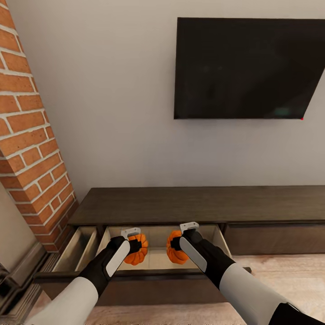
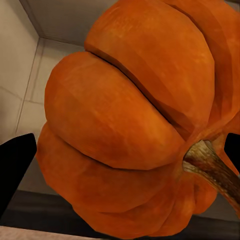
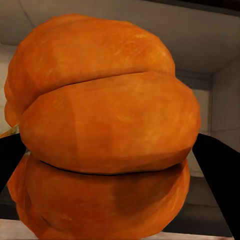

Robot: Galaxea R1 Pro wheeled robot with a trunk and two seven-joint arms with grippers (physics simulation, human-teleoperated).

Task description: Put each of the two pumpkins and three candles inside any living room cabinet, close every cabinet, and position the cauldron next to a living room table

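Both pumpkins held over the open cabinet drawer

The left end effector [image 1: 135, 247] grips one pumpkin [image 1: 138, 249], the right end effector [image 1: 177, 244] the other pumpkin [image 1: 175, 248]; both hang inside the cabinet [image 1: 203, 205] drawer [image 1: 155, 260], apparently ready for release.

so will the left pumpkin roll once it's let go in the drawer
Probably a little: the left pumpkin is round and ribbed, held tilted in the left claw with its stem sideways. It looks rigid, and the drawer walls should likely stop it.

Head looks down; wrists near pumpkins [image 1: 155, 250]
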